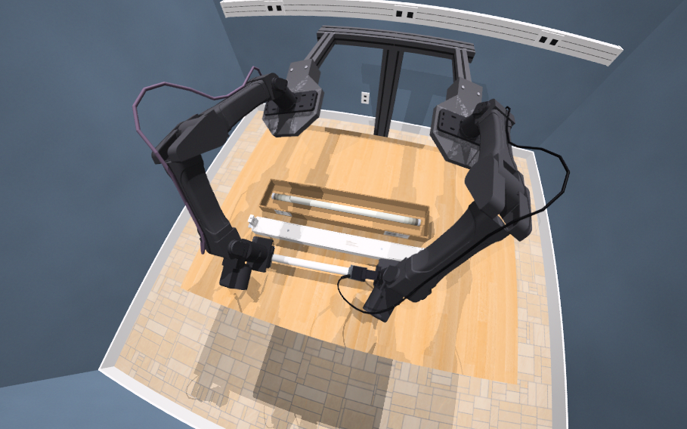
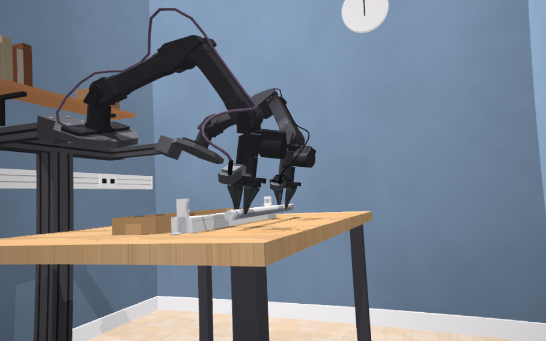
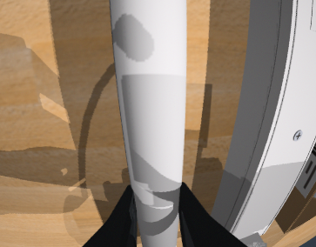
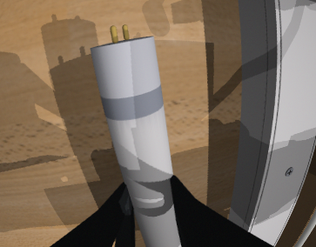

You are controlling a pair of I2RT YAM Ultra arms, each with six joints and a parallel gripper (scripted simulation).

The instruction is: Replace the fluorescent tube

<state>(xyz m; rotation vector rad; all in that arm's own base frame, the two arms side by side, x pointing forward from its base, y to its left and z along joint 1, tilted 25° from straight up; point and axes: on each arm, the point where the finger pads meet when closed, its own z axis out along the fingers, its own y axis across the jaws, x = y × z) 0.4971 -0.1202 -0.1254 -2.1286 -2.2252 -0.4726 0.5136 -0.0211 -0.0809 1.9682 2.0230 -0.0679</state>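
The LED tube (image 1: 308, 263) (image 2: 262, 209) (image 3: 150, 109) (image 4: 132, 130) is held level a little above the bench, parallel to the white fixture (image 1: 335, 239) (image 2: 207, 222) (image 3: 276, 109) (image 4: 289, 109) on its near side. My left gripper (image 1: 359, 273) (image 2: 284, 203) (image 3: 156, 190) is shut on one end of it. My right gripper (image 1: 261, 258) (image 2: 241, 208) (image 4: 150, 187) is shut on the other end, whose two brass pins (image 4: 119, 32) show. The fixture holds no tube. The old fluorescent tube (image 1: 345, 208) lies flat in the brown carton (image 1: 351, 194) (image 2: 139, 226).
The carton sits on the bench behind the fixture. An upright lampholder (image 2: 181, 209) (image 1: 252, 219) stands at one fixture end, and the other lampholder (image 2: 267, 201) at the far end. The bench edge (image 2: 266, 247) lies in front of the held tube.
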